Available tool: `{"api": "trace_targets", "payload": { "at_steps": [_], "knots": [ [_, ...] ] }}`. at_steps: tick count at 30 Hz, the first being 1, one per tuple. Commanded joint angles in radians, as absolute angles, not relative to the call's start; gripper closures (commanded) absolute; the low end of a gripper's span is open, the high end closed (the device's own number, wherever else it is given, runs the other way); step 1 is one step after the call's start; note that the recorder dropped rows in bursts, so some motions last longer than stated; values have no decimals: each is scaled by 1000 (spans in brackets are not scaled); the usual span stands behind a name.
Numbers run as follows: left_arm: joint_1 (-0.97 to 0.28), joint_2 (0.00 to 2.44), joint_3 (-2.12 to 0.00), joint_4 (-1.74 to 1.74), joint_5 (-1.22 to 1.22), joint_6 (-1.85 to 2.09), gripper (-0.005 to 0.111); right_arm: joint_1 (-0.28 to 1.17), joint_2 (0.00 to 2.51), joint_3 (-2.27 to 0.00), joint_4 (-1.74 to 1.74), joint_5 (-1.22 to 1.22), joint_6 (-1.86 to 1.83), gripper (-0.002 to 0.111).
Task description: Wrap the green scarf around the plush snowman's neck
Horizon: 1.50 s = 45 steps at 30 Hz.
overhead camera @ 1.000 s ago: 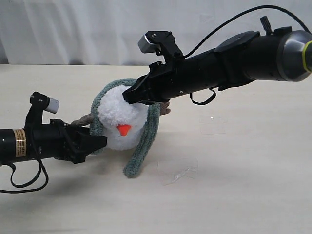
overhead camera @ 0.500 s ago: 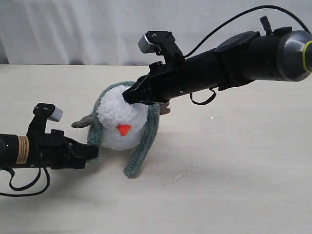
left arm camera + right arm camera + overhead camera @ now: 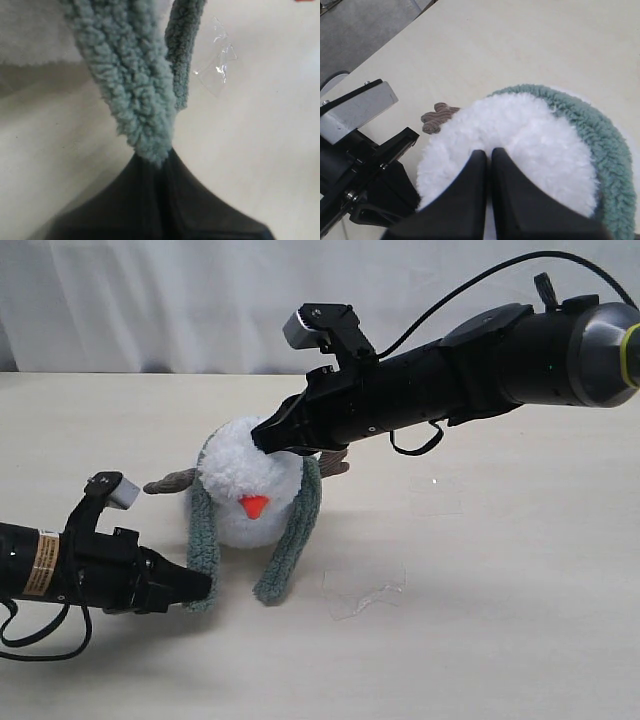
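Fuzzy green scarf (image 3: 135, 90) is being pinched in the left gripper (image 3: 159, 156). Pressed together, the right gripper (image 3: 489, 152) is touching the plush snowman (image 3: 535, 145) tip-first.

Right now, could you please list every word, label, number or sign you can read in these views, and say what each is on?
Tan sticker on the left arm: dark print, too small and blurred to read.
No other writing shows: none on the green scarf, the plush snowman, the right arm or the table.
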<state>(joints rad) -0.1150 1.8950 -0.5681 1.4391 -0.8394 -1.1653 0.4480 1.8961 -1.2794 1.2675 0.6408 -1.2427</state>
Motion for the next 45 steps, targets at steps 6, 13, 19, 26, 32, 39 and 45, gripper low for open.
{"api": "trace_targets", "payload": {
  "at_steps": [6, 13, 19, 26, 32, 39, 45],
  "knots": [
    [-116, 1897, -572, 1499, -869, -1205, 107, 445, 1908, -1278, 1240, 629, -1237, 104],
    [-116, 1897, -572, 1368, -906, -1087, 106, 445, 1908, -1278, 1240, 637, -1238, 104],
    [-118, 1897, -572, 1368, -922, -1074, 106, 445, 1908, -1278, 1240, 635, -1238, 100],
    [-169, 1966, -573, 1388, -935, -1066, 106, 445, 1908, -1278, 1244, 637, -1234, 80],
    [-197, 1976, -573, 1253, -910, -962, 106, 445, 1897, -1278, 1244, 637, -1234, 73],
    [-193, 1976, -573, 1217, -890, -946, 106, 445, 1836, -1279, 1244, 625, -1241, 51],
    [-193, 1976, -573, 1212, -885, -946, 106, 445, 1747, -1279, 1061, 636, -1087, 46]
  ]
}}
